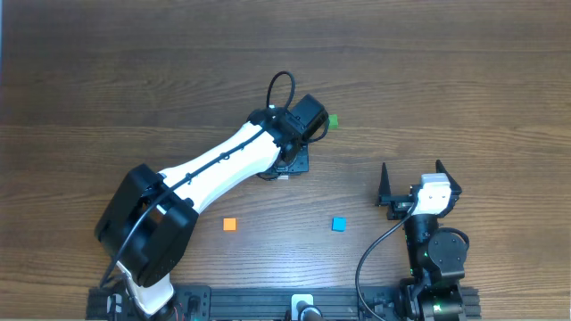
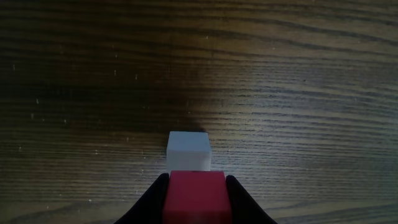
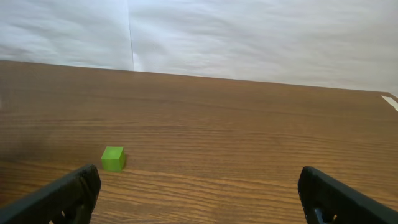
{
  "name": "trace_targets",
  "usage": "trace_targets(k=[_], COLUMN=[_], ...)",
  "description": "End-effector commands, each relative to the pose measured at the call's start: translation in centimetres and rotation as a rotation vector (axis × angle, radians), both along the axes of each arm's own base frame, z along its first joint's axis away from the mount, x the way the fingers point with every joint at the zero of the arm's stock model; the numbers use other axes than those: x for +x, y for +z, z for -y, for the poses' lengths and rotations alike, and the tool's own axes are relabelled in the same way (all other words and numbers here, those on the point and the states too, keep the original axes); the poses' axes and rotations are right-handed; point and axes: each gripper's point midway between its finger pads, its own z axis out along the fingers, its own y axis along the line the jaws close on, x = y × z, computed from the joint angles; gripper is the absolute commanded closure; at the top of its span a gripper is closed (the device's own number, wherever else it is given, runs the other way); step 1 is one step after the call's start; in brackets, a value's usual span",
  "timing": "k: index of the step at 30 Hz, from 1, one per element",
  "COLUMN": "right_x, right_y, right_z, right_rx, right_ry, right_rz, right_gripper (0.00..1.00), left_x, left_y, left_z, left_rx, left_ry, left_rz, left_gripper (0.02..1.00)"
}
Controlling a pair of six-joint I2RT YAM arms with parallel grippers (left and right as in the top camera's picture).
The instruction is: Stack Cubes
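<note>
My left gripper (image 2: 197,182) is shut on a red cube (image 2: 197,198), held between its two dark fingers. A white cube (image 2: 188,150) rests on the wooden table right beyond the red one, partly covered by it. Seen from above, the left arm reaches to the table's middle, where its gripper (image 1: 288,168) points down. A green cube (image 1: 333,120) (image 3: 113,158) lies just right of that wrist. An orange cube (image 1: 230,224) and a blue cube (image 1: 338,224) sit near the front. My right gripper (image 1: 412,181) stands open at the right, holding nothing.
The wooden table (image 1: 464,80) is bare across the back and the left side. A white backdrop (image 3: 249,37) rises behind the table's far edge. The arm bases and a black rail (image 1: 294,303) line the front edge.
</note>
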Motion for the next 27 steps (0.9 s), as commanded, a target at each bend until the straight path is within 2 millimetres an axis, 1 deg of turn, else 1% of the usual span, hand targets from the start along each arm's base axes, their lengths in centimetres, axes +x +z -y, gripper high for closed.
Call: trace_targets(k=[1, 7, 27], right_x=[0.0, 0.0, 0.0], right_y=[-0.2, -0.2, -0.2], right_z=[0.0, 0.0, 0.0], right_rx=[-0.003, -0.003, -0.003], right_ry=[0.003, 0.003, 0.003], right_rz=[0.002, 0.002, 0.002], right_gripper=[0.009, 0.007, 0.007], left_x=[-0.1, -0.3, 0.3], left_y=[-1.1, -1.9, -2.3], left_z=[-0.9, -1.3, -1.2], left_rx=[0.031, 0.038, 0.044], left_ry=[0.029, 0.047, 0.052], left_rz=[-0.014, -0.013, 0.012], left_gripper=[0.866, 0.871, 0.849])
